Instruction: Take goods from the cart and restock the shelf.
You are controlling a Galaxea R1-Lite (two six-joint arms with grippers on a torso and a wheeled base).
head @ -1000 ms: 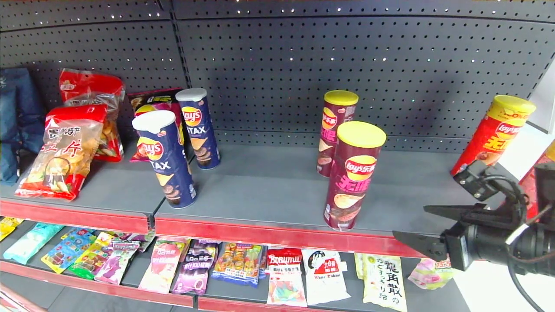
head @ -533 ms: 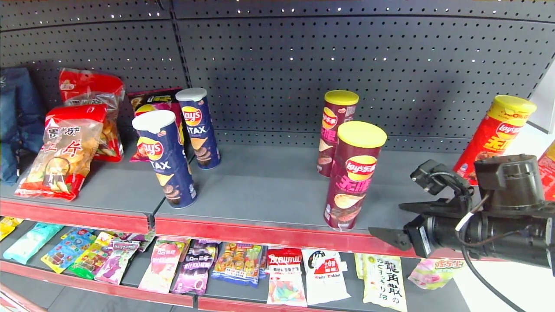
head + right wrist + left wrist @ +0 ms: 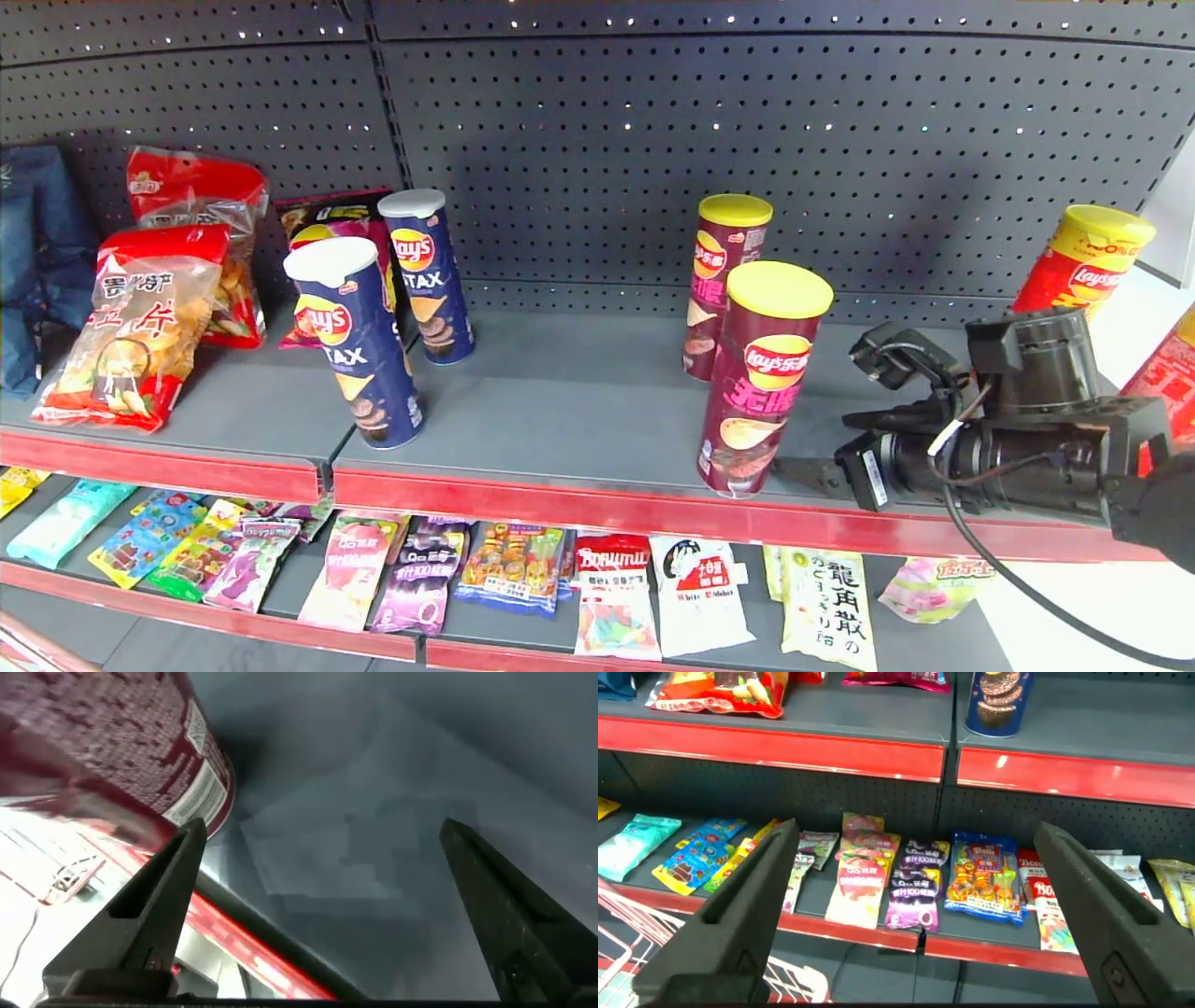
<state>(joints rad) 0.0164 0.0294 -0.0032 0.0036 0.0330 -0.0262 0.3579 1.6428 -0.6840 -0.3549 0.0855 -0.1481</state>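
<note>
Right claw [image 3: 810, 450]: my fingers are spread wide with nothing between them, and the claw lies level along the front edge of the upper shelf [image 3: 579, 392], just above its red rail [image 3: 560, 504].

(a) Front maroon can [image 3: 761, 373]: upright, with a yellow lid, standing just to the left of the claw's tips. In the right wrist view its lower wall sits off the tip of one finger [image 3: 177, 873], while bare shelf deck shows across the gap. I cannot tell whether that finger touches it.

(b) Rear maroon can [image 3: 724, 280]: upright, farther back than the claw and to its left, near the pegboard wall [image 3: 840, 140].

(c) Red can [image 3: 1083, 257]: behind the claw and to its right, with its lower part hidden by my arm.

(d) Two blue cans [image 3: 355, 345]: upright, well to the left of the claw, one behind the other.

(e) Snack bags [image 3: 140, 327]: farthest left of the claw, propped toward the back wall.

Left claw [image 3: 915, 829]: my fingers are also wide apart and empty. It is held low, facing the candy packets [image 3: 864, 873] on the lower shelf [image 3: 868, 938]. White wire of the cart [image 3: 799, 975] lies below it, close to one finger [image 3: 738, 905].
</note>
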